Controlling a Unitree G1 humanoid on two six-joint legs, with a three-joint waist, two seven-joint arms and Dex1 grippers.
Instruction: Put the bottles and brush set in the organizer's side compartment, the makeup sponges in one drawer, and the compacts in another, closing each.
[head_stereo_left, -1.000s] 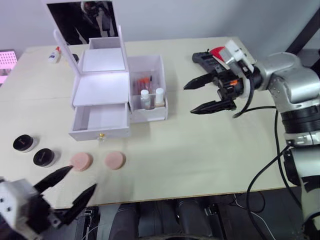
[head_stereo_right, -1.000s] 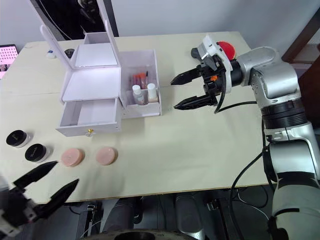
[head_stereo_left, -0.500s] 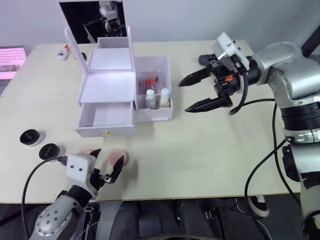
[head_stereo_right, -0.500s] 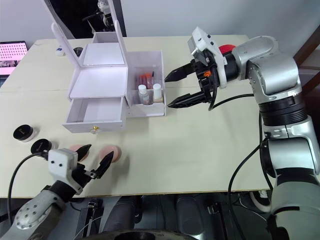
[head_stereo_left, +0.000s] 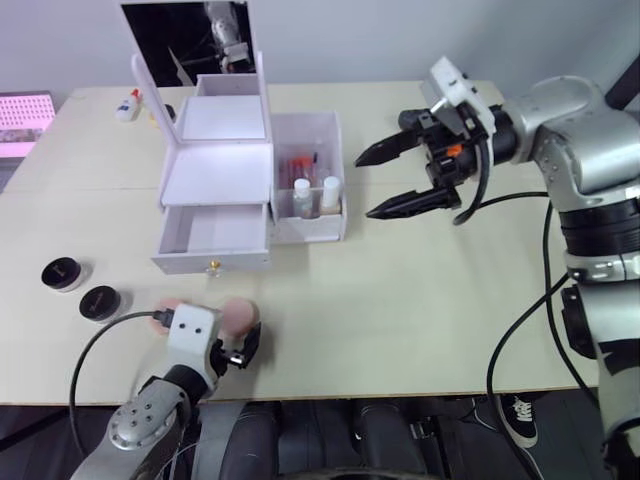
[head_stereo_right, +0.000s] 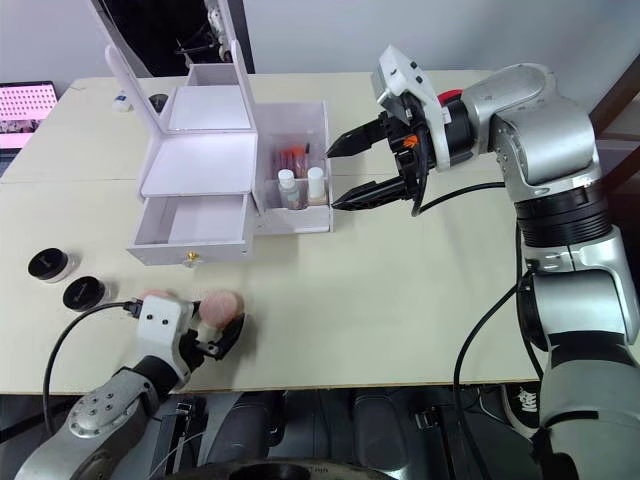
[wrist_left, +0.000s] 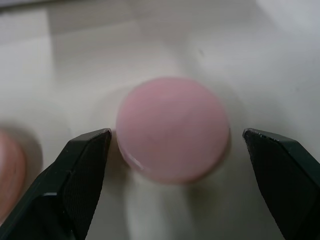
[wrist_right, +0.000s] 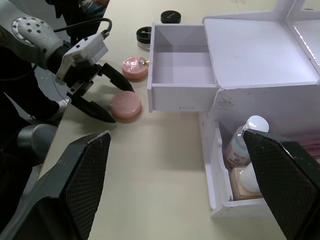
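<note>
The white organizer stands with its mirror lid up and its lower drawer pulled open and empty. Two bottles and a red brush set stand in its side compartment. Two pink makeup sponges lie in front of the drawer. My left gripper is open and straddles the right sponge; its fingers are close to the sponge's sides. The other sponge lies beside it. Two black compacts sit further left. My right gripper hovers open just right of the side compartment.
A small glue bottle and a pink object lie at the back left. Behind my right gripper there is a red item. The sponges lie close to the table's front edge.
My left gripper has come in from the front edge and now brackets the right sponge. My right gripper has edged left toward the organizer. The camera view also shifted.
</note>
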